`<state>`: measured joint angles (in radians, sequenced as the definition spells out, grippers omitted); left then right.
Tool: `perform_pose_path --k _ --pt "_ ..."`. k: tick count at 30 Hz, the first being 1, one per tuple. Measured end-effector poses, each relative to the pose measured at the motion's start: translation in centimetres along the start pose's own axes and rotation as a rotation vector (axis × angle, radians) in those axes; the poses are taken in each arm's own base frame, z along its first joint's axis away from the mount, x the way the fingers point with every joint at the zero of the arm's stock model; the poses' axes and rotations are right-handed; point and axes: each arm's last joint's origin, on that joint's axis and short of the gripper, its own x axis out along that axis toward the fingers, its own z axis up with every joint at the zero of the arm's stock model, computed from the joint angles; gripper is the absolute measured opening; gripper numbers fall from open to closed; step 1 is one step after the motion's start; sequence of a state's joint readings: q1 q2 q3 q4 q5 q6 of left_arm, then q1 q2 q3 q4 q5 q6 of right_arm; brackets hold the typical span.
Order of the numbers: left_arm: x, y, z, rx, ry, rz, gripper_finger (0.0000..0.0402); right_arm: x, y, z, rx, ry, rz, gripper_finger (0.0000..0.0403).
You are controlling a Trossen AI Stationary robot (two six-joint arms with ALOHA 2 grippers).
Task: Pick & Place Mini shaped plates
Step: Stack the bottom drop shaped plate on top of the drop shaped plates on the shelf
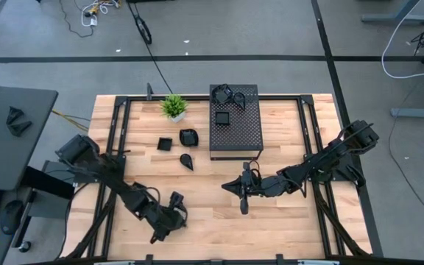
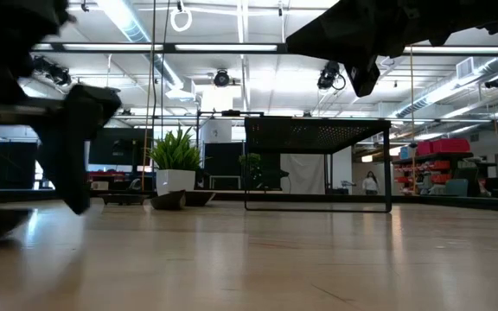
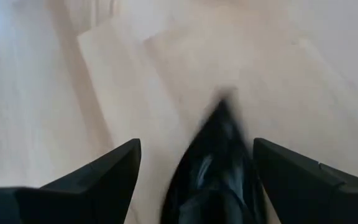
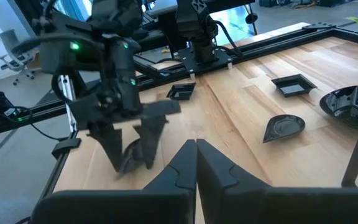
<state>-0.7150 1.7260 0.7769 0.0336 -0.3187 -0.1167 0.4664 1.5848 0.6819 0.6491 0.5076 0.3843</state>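
Left gripper (image 1: 169,215) spread around what looks like a teardrop plate (image 3: 213,168); right gripper (image 1: 242,193) pressed together, empty

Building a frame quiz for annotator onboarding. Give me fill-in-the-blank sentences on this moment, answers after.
1. The left gripper has its fingers spread around a glossy black ____-shaped mini plate.
2. The right gripper hovers over the wooden table with its fingers ____.
3. A small square black plate lies on top of the large black ____ box.
4. The small green potted plant stands on the box's ____ side in the high view.

Missing words: teardrop; shut; perforated; left
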Motion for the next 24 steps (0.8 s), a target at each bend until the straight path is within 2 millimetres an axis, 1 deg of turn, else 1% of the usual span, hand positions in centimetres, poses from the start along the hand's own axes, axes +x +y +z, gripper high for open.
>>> perform_pose_path --k 3,7,12,17,21,24 --pt "1.0 0.6 0.1 0.008 -0.018 0.001 0.0314 0.0 0.0 0.0 0.001 0.003 0.002 0.0008" --pt "1.4 1.3 0.3 0.000 -0.026 -0.014 0.0314 0.0 0.1 0.0 0.003 0.002 0.005 0.0008" --pt "0.7 1.9 0.5 -0.001 -0.022 0.016 0.0314 -0.1 0.2 -0.1 0.005 0.004 0.008 0.0008" --pt "-1.0 2.1 0.7 -0.093 -0.006 0.019 0.0314 -0.1 0.2 -0.1 0.009 0.004 0.008 0.0008" --pt "-1.9 1.4 0.3 -0.196 0.040 0.010 0.0314 -0.1 0.2 -0.1 0.009 0.004 0.008 0.0008" --pt "-2.3 0.3 -0.1 -0.268 0.061 -0.006 0.0314 -0.1 0.2 -0.1 0.009 0.004 0.008 0.0008"
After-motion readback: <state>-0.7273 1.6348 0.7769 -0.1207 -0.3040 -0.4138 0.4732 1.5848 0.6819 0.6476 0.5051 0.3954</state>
